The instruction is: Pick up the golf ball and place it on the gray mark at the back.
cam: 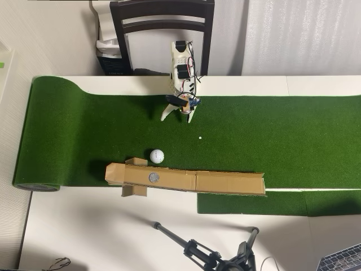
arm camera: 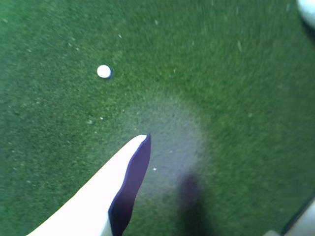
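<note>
Hovering empty and apart, the hand (cam: 179,116) looks open; golf ball (cam: 157,156) sits beside gray mark (cam: 153,177), ungrasped.

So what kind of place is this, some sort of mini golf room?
More likely a home hobby setup than a golf venue: a strip of green putting turf on a white table, a dining-style chair behind it, and a camera tripod in front.

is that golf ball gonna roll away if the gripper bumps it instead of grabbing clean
Probably yes: the golf ball is a smooth sphere lying free on the green turf mat, so a nudge would likely send it rolling. The cardboard ramp close beside it might stop it on that side. It looks rigid, so it may squirt from a poor pinch.
</note>
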`<action>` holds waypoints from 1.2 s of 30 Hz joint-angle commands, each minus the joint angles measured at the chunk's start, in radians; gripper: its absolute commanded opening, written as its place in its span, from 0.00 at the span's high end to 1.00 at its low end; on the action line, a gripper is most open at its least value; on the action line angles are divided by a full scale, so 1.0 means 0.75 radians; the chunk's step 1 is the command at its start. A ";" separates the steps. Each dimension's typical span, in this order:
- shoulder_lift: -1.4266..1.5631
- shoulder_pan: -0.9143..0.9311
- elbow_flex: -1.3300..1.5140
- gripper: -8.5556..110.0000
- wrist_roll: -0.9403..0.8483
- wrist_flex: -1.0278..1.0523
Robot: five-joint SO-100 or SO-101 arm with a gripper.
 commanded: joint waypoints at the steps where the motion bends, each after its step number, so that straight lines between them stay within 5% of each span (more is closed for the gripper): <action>1: 0.129 0.012 -0.108 0.46 -0.074 -0.045; 17: -0.106 0.008 -0.278 0.47 0.329 0.143; 36: -1.352 0.092 -1.158 0.46 0.342 0.180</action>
